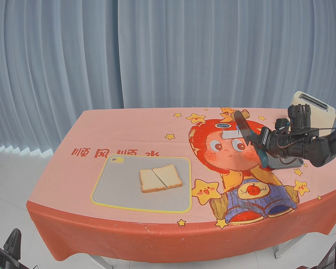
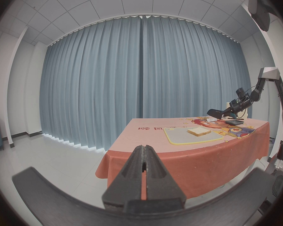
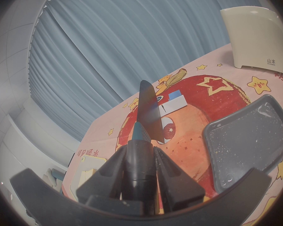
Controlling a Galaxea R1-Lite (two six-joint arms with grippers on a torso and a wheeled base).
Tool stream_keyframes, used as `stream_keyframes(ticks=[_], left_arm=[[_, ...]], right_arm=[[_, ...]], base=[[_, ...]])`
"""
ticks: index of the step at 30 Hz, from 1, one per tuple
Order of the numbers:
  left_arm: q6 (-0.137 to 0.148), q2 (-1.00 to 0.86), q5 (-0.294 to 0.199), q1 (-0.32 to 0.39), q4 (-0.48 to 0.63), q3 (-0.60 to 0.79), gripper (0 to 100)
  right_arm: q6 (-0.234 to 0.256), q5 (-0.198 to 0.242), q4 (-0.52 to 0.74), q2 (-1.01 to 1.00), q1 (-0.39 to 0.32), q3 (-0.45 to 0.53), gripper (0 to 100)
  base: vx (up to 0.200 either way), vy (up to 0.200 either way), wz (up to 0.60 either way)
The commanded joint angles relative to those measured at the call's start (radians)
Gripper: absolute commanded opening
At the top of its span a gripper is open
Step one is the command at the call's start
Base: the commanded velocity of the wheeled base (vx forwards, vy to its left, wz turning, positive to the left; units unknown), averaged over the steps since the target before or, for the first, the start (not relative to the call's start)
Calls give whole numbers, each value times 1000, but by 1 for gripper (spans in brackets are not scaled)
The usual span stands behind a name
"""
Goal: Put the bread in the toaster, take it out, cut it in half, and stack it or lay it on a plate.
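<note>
Two bread halves (image 1: pixel 160 178) lie side by side on the grey, yellow-rimmed cutting board (image 1: pixel 119 191) left of the table's middle. My right gripper (image 1: pixel 260 146) hovers over the right side of the table, shut on a knife (image 1: pixel 243 127) with a dark blade and teal handle; the blade (image 3: pixel 149 110) points up and away towards the curtain. A dark grey plate (image 3: pixel 248 138) sits on the table below that arm. The cream toaster (image 1: pixel 313 111) stands at the far right. My left gripper (image 2: pixel 144 173) is shut on nothing, low and off the table's left front corner. From there the bread (image 2: pixel 198 131) looks distant.
A small white and blue card (image 1: pixel 231 133) lies on the tablecloth near the knife blade. The orange cartoon-printed cloth covers the table (image 1: pixel 138 131), with bare room behind the board. Grey curtains hang behind.
</note>
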Motion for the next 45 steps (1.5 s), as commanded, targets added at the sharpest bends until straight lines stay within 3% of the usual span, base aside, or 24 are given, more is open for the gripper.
stream_keyframes(ticks=[1,5,45], left_arm=[[0,2,0,0,0,18,0],[0,2,1,0,0,18,0],[0,0,0,0,0,18,0]], right_arm=[[0,1,-2,14,0,-1,0],[-17,1,-8,32,-8,-1,0],[-14,-7,-2,63,-1,-3,0]], base=[[0,0,0],[0,0,0],[0,0,0]])
